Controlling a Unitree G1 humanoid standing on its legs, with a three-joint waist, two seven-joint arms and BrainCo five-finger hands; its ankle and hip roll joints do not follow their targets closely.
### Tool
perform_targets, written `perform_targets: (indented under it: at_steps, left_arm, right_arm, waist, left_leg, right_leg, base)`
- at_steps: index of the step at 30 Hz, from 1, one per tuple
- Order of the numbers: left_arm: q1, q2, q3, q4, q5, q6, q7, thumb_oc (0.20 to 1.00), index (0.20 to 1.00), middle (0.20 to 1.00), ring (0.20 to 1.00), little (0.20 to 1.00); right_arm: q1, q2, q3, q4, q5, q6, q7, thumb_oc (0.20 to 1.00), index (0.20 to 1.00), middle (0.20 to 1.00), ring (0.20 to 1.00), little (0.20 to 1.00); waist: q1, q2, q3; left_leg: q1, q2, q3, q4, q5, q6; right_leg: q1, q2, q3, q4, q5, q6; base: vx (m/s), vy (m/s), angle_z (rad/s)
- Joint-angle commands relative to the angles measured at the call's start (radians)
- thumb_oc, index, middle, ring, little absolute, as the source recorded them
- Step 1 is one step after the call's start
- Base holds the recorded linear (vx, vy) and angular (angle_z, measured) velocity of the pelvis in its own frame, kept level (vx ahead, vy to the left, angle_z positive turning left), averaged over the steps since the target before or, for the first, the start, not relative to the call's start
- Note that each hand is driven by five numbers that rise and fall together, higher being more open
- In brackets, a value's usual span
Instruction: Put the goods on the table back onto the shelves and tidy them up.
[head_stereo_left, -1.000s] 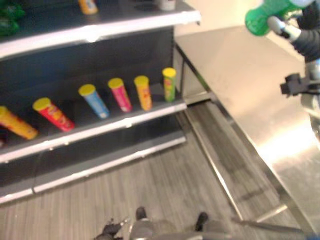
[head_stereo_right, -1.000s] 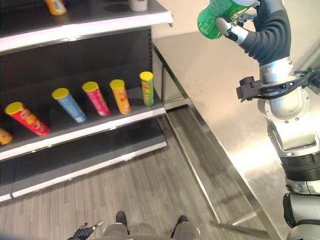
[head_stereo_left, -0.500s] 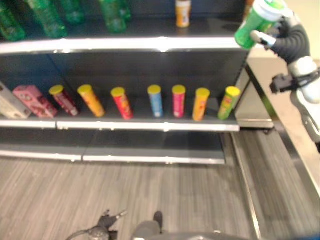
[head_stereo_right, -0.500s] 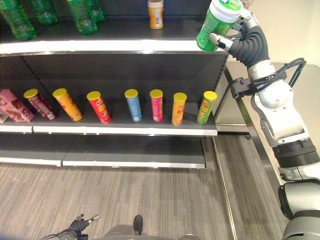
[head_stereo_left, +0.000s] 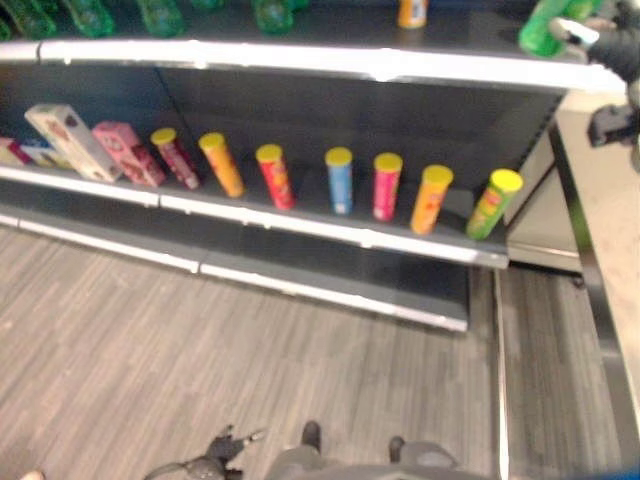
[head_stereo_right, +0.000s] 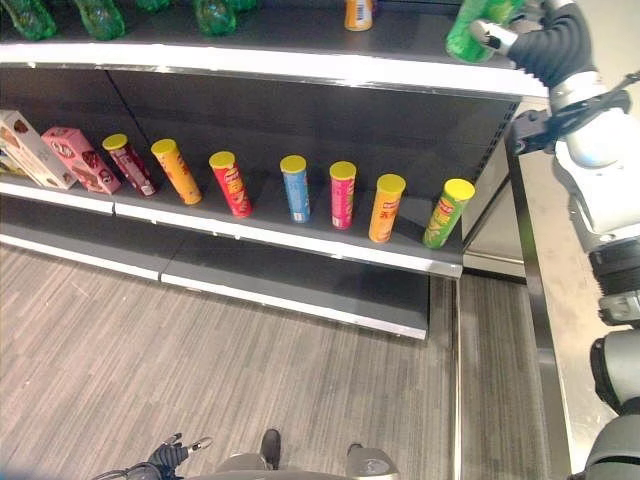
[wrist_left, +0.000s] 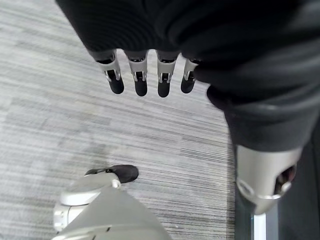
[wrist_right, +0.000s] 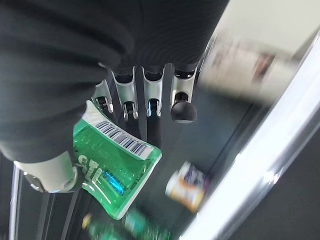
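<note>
Over the top shelf's (head_stereo_right: 300, 62) right end, the right hand (head_stereo_right: 540, 40) clasps a green bottle (head_stereo_right: 475, 28); the left hand (wrist_left: 150, 75) hangs with fingers relaxed.

At the upper right of the frame my right hand (head_stereo_right: 545, 40) grips the green bottle (head_stereo_right: 478, 28) over the top shelf (head_stereo_right: 300, 62), near its right end. Between the bottle and the small orange bottle (head_stereo_right: 358, 13) the shelf lies bare, so I have room there. Farther left, green bottles (head_stereo_right: 100, 15) crowd the board. The middle shelf (head_stereo_right: 300, 240) carries a row of snack tubes (head_stereo_right: 340, 195) with narrow gaps, and boxes (head_stereo_right: 60, 155) at its left.
</note>
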Motion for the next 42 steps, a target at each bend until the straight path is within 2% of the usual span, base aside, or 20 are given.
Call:
perform_targets:
  at_steps: [1,2,7,13,15,19,21,23,24,25,26,27,29,30,31,33,34,36,39,42]
  left_arm:
    - [-0.011,0.074,0.032,0.021,-0.014,-0.013,0.009,1.0,1.0,1.0,1.0,1.0]
    - [-0.01,0.078,0.032,0.023,-0.022,-0.015,0.011,1.0,1.0,1.0,1.0,1.0]
    - [-0.002,0.083,0.044,0.03,-0.043,-0.013,0.019,1.0,1.0,1.0,1.0,1.0]
    - [-0.002,0.082,0.044,0.03,-0.043,-0.013,0.019,1.0,1.0,1.0,1.0,1.0]
    - [0.006,0.087,0.047,0.047,-0.058,-0.01,0.018,1.0,1.0,1.0,1.0,1.0]
    - [0.008,0.085,0.048,0.052,-0.066,-0.013,0.02,1.0,1.0,1.0,1.0,1.0]
    - [0.027,0.098,0.063,0.051,-0.087,-0.019,0.006,1.0,1.0,1.0,1.0,1.0]
    - [0.039,0.11,0.072,0.032,-0.11,-0.018,-0.011,1.0,1.0,1.0,1.0,1.0]
    - [0.038,0.11,0.072,0.032,-0.11,-0.018,-0.011,1.0,1.0,1.0,1.0,1.0]
    - [0.04,0.121,0.067,0.026,-0.1,-0.019,-0.011,1.0,1.0,1.0,1.0,1.0]
    - [0.043,0.122,0.065,0.022,-0.104,-0.017,-0.017,1.0,1.0,1.0,1.0,1.0]
    - [0.047,0.126,0.059,0.015,-0.099,-0.017,-0.022,1.0,1.0,1.0,1.0,1.0]
    - [0.047,0.132,0.058,0.006,-0.1,-0.021,-0.026,1.0,1.0,1.0,1.0,1.0]
    - [0.049,0.139,0.06,0.001,-0.101,-0.02,-0.03,1.0,1.0,1.0,1.0,1.0]
    - [0.048,0.146,0.064,0.0,-0.105,-0.023,-0.027,1.0,1.0,1.0,1.0,1.0]
    - [0.053,0.152,0.067,-0.002,-0.101,-0.028,-0.028,1.0,1.0,1.0,1.0,1.0]
    - [0.057,0.152,0.068,0.003,-0.097,-0.033,-0.033,1.0,1.0,1.0,1.0,1.0]
    - [0.056,0.156,0.072,0.001,-0.089,-0.037,-0.03,1.0,1.0,1.0,1.0,1.0]
    - [0.049,0.167,0.09,-0.014,-0.075,-0.045,-0.016,1.0,1.0,1.0,1.0,1.0]
    - [0.05,0.176,0.091,-0.021,-0.066,-0.049,-0.011,1.0,1.0,1.0,1.0,1.0]
  right_arm:
    - [-0.104,0.021,0.011,-0.005,0.008,-0.029,-0.01,0.2,0.2,0.2,0.2,0.2]
    - [-0.131,0.063,0.044,0.028,-0.011,-0.021,-0.003,0.2,0.2,0.2,0.2,0.2]
    - [-0.202,0.099,0.109,0.127,-0.102,0.013,-0.013,0.2,0.2,0.2,0.2,0.2]
    - [-0.204,0.099,0.111,0.129,-0.102,0.013,-0.014,0.2,0.2,0.2,0.2,0.2]
    - [-0.271,0.079,0.164,0.26,-0.207,0.046,-0.033,0.2,0.2,0.2,0.2,0.2]
    - [-0.304,0.076,0.176,0.304,-0.222,0.052,-0.053,0.2,0.2,0.2,0.2,0.2]
    - [-0.347,0.075,0.189,0.331,-0.214,0.054,-0.061,0.2,0.2,0.2,0.2,0.2]
    - [-0.384,0.069,0.203,0.322,-0.212,0.055,-0.056,0.2,0.2,0.2,0.2,0.2]
    - [-0.386,0.069,0.205,0.323,-0.212,0.055,-0.056,0.2,0.2,0.2,0.2,0.2]
    - [-0.386,0.066,0.212,0.324,-0.216,0.051,-0.065,0.2,0.2,0.2,0.2,0.2]
    - [-0.386,0.063,0.21,0.317,-0.215,0.055,-0.064,0.2,0.2,0.2,0.2,0.2]
    - [-0.394,0.058,0.214,0.309,-0.218,0.054,-0.064,0.2,0.2,0.2,0.2,0.2]
    - [-0.399,0.053,0.215,0.308,-0.221,0.052,-0.069,0.2,0.2,0.2,0.2,0.2]
    - [-0.391,0.061,0.207,0.308,-0.227,0.046,-0.077,0.2,0.2,0.2,0.2,0.2]
    - [-0.381,0.061,0.199,0.306,-0.226,0.041,-0.08,0.2,0.2,0.2,0.2,0.2]
    - [-0.385,0.053,0.204,0.302,-0.227,0.039,-0.077,0.2,0.2,0.2,0.2,0.2]
    - [-0.393,0.054,0.203,0.298,-0.229,0.041,-0.073,0.2,0.2,0.2,0.2,0.2]
    - [-0.385,0.058,0.207,0.273,-0.238,0.039,-0.067,0.2,0.2,0.2,0.2,0.2]
    - [-0.36,0.091,0.192,0.21,-0.239,0.048,-0.051,0.2,0.2,0.2,0.2,0.2]
    - [-0.345,0.086,0.175,0.184,-0.238,0.046,-0.049,0.2,0.2,0.2,0.2,0.2]
  waist:
    - [0.023,-0.064,-0.044]
    - [0.029,-0.064,-0.045]
    - [0.036,-0.056,-0.053]
    - [0.034,-0.056,-0.053]
    - [0.04,-0.044,-0.055]
    - [0.038,-0.04,-0.053]
    - [0.041,-0.045,-0.045]
    - [0.057,-0.05,-0.015]
    - [0.056,-0.049,-0.014]
    - [0.066,-0.057,0.012]
    - [0.071,-0.059,0.016]
    - [0.079,-0.06,0.015]
    - [0.09,-0.059,0.015]
    - [0.114,-0.039,0.015]
    - [0.123,-0.032,0.013]
    - [0.134,-0.034,0.011]
    - [0.138,-0.029,-0.001]
    - [0.141,-0.035,-0.006]
    - [0.145,-0.067,-0.015]
    - [0.138,-0.076,-0.024]
  left_leg:
    - [-0.005,0.011,0.005,0.129,-0.159,-0.05]
    - [0.0,0.015,0.004,0.124,-0.155,-0.055]
    - [0.011,0.019,-0.009,0.106,-0.146,-0.069]
    - [0.012,0.019,-0.01,0.106,-0.146,-0.069]
    - [0.019,0.029,-0.042,0.086,-0.135,-0.083]
    - [0.02,0.041,-0.038,0.086,-0.133,-0.09]
    - [0.009,0.051,-0.034,0.155,-0.132,-0.097]
    - [-0.038,0.038,-0.053,0.286,-0.063,-0.107]
    - [-0.039,0.038,-0.054,0.29,-0.064,-0.107]
    - [-0.071,0.036,-0.056,0.342,-0.021,-0.091]
    - [-0.096,0.032,-0.056,0.332,-0.025,-0.087]
    - [-0.122,0.024,-0.054,0.289,-0.058,-0.083]
    - [-0.162,0.007,-0.066,0.26,-0.06,-0.085]
    - [-0.216,-0.021,-0.108,0.152,-0.012,-0.093]
    - [-0.252,-0.023,-0.126,0.107,0.021,-0.103]
    - [-0.264,-0.027,-0.121,0.096,0.032,-0.107]
    - [-0.236,-0.022,-0.125,0.083,0.019,-0.094]
    - [-0.239,-0.026,-0.112,0.11,0.001,-0.086]
    - [-0.213,-0.018,-0.011,0.167,-0.056,-0.057]
    - [-0.205,-0.025,0.018,0.178,-0.08,-0.042]
  right_leg:
    - [-0.061,-0.081,0.022,-0.044,0.031,0.098]
    - [-0.053,-0.087,0.0,-0.041,0.023,0.095]
    - [-0.031,-0.101,-0.044,-0.033,0.009,0.093]
    - [-0.03,-0.102,-0.045,-0.033,0.009,0.093]
    - [-0.03,-0.115,-0.085,0.013,-0.021,0.087]
    - [-0.035,-0.11,-0.094,0.03,-0.034,0.081]
    - [-0.04,-0.093,-0.073,0.04,-0.056,0.06]
    - [-0.028,-0.078,-0.061,0.041,-0.062,0.042]
    - [-0.027,-0.079,-0.062,0.042,-0.063,0.042]
    - [-0.017,-0.072,-0.059,0.041,-0.064,0.037]
    - [-0.013,-0.071,-0.055,0.035,-0.064,0.04]
    - [-0.011,-0.067,-0.044,0.028,-0.071,0.047]
    - [-0.004,-0.061,-0.029,0.014,-0.071,0.053]
    - [0.022,-0.034,0.004,0.0,-0.085,0.056]
    - [0.041,-0.022,0.024,-0.004,-0.093,0.059]
    - [0.067,-0.023,0.047,-0.005,-0.106,0.067]
    - [0.095,-0.031,0.084,0.007,-0.121,0.082]
    - [0.108,-0.061,0.096,0.006,-0.109,0.098]
    - [0.087,-0.151,0.149,0.015,-0.009,0.137]
    - [0.074,-0.186,0.155,0.022,0.036,0.154]
  base:
    - [0.11,-0.11,0.06]
    - [0.13,-0.131,0.04]
    - [0.07,-0.078,0.29]
    - [0.02,-0.024,0.14]
    - [0.14,-0.166,0.17]
    - [0.05,-0.091,0.41]
    - [0.08,-0.151,0.16]
    - [0.02,-0.101,-0.03]
    - [0.08,-0.098,-0.03]
    - [0.12,-0.08,0.06]
    - [0.22,-0.098,0.04]
    - [0.24,-0.04,0.0]
    - [0.27,0.01,-0.18]
    - [0.38,0.076,-0.31]
    - [0.39,0.074,-0.21]
    - [0.39,0.116,-0.52]
    - [0.61,0.227,-0.96]
    - [0.35,0.146,-0.95]
    - [0.33,0.209,-1.28]
    - [0.13,0.103,-0.85]
